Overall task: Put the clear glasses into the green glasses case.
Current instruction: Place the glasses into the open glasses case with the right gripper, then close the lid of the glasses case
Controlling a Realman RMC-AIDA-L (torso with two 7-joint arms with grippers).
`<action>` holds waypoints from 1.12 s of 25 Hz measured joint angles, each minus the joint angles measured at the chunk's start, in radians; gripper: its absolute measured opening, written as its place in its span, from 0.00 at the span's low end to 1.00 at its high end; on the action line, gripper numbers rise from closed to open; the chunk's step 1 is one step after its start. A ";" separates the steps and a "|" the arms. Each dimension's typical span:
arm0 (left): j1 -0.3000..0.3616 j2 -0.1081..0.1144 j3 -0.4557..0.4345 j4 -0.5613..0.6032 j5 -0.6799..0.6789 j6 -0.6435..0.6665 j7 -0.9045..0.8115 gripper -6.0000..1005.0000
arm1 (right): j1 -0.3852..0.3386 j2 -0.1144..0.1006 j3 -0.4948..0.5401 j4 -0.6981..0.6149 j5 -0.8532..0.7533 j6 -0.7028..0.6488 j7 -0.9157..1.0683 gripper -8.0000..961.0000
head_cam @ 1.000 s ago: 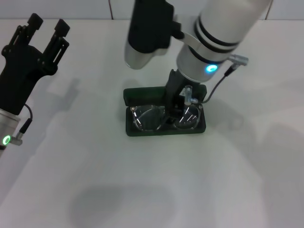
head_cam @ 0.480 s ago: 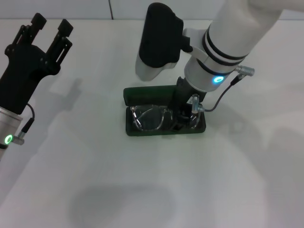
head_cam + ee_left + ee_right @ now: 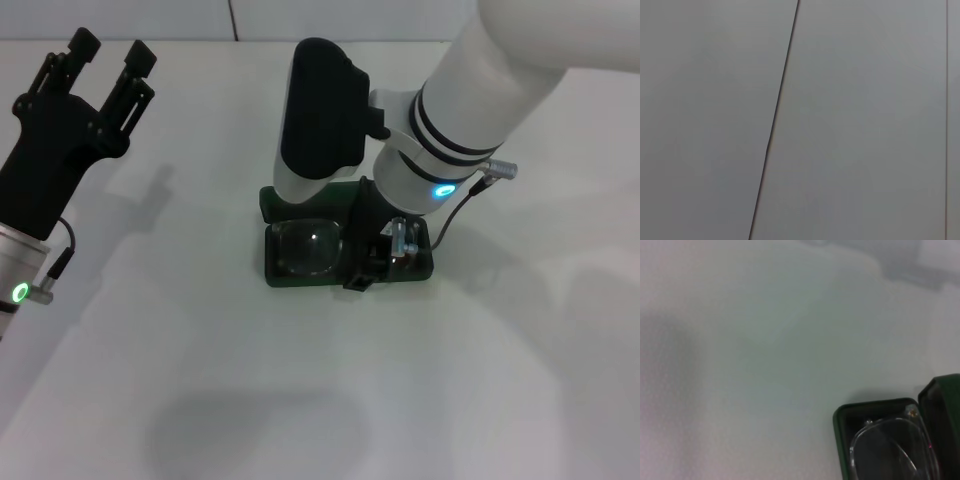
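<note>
The green glasses case (image 3: pixel 285 274) lies open at the middle of the white table, its lid (image 3: pixel 272 198) standing up at the back. The clear glasses (image 3: pixel 308 247) lie inside it; one lens shows, and the rest is hidden under my right arm. My right gripper (image 3: pixel 376 262) is down at the case's right half, right over the glasses. In the right wrist view one end of the case (image 3: pixel 841 440) shows with a lens (image 3: pixel 890 452) inside it. My left gripper (image 3: pixel 105 52) is raised at the far left, open and empty.
The white table (image 3: pixel 200 380) stretches around the case on every side. My right forearm (image 3: pixel 470 90) hangs over the back right of the case. The left wrist view holds only a grey surface with a dark seam (image 3: pixel 775 120).
The right gripper has come lower and nearer the case's front edge, and the glasses have settled from tilted to flat inside the case. The left arm has stayed put.
</note>
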 joint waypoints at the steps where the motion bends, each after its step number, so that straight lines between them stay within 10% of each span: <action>1: 0.000 0.000 0.000 0.000 0.000 0.000 0.000 0.70 | 0.000 0.000 0.000 -0.004 0.000 -0.001 0.001 0.53; 10: 0.003 0.002 0.000 0.000 0.000 0.002 -0.001 0.70 | -0.039 0.000 0.002 -0.084 0.001 0.007 -0.007 0.53; 20: 0.011 0.032 0.001 0.000 0.010 0.009 -0.100 0.70 | -0.454 -0.005 0.218 -0.478 0.110 -0.129 -0.250 0.53; 25: -0.001 0.041 0.002 -0.002 0.040 -0.014 -0.132 0.70 | -0.693 -0.011 0.468 -0.350 0.417 -0.212 -0.717 0.53; 28: -0.013 0.050 0.001 -0.002 0.071 -0.041 -0.157 0.70 | -0.721 -0.012 0.615 -0.143 0.499 -0.338 -0.960 0.53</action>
